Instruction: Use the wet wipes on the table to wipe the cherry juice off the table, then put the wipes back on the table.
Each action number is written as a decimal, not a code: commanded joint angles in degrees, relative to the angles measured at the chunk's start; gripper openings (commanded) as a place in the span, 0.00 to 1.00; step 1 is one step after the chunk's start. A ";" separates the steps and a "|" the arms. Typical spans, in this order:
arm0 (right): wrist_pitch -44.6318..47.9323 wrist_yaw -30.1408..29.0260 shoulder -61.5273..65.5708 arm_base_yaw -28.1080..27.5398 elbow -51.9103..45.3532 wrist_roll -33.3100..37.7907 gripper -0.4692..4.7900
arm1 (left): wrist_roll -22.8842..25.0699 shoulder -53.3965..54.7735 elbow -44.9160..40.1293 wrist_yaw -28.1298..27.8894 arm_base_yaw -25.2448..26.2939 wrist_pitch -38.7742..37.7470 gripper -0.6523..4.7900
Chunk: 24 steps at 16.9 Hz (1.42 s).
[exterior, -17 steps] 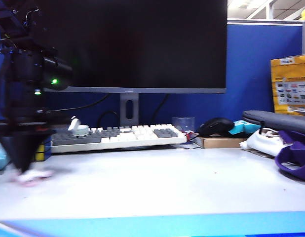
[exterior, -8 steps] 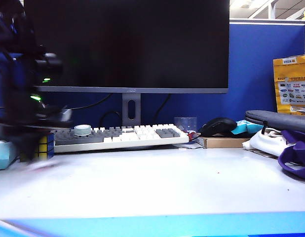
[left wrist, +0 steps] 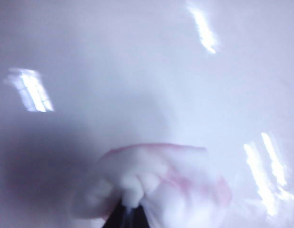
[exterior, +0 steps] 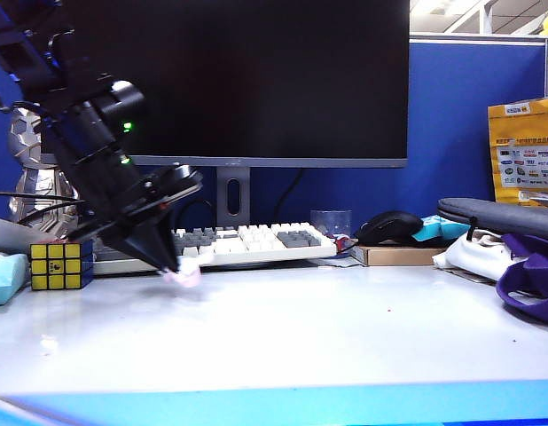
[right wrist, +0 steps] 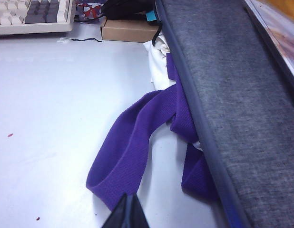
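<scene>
We see the left end effector [exterior: 172, 264] pinching the pink-stained wet wipes [exterior: 183, 275] above the glossy white tabletop [exterior: 345, 328] before the keyboard [exterior: 247, 241]; the right end effector [right wrist: 127, 213] is closed, empty, beside purple straps [right wrist: 137, 142].

Your left gripper [exterior: 172, 264] has swung from the frame's left edge toward centre-left, lifting the wet wipes [exterior: 183, 275].

The left hand [left wrist: 128, 219] shows only as dark tips at the edge of the picture, pinched shut on a crumpled white wipe [left wrist: 156, 187] with pink stains across its folds. Behind the wipe lies the glossy white table [left wrist: 137, 66], blurred, with several bright streaks of reflected light.
</scene>
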 commanded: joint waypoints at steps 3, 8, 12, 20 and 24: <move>0.61 0.02 -0.04 0.00 -0.13 0.07 0.09 | 3.67 0.98 0.04 -20.74 1.99 -10.10 0.11; 0.59 0.00 -0.04 0.00 -0.13 0.07 0.09 | 5.14 1.33 0.04 -14.71 0.74 -12.85 0.11; 0.59 0.02 -0.04 0.02 -0.13 0.07 0.09 | 6.08 1.36 0.04 -0.68 -4.72 -16.28 0.11; 0.61 0.02 -0.04 0.00 -0.13 0.07 0.09 | 8.79 1.40 0.04 -21.09 -12.17 -25.38 0.11; 0.59 0.02 -0.04 0.00 -0.13 0.07 0.09 | 6.29 1.60 0.04 -29.16 -3.23 -18.95 0.11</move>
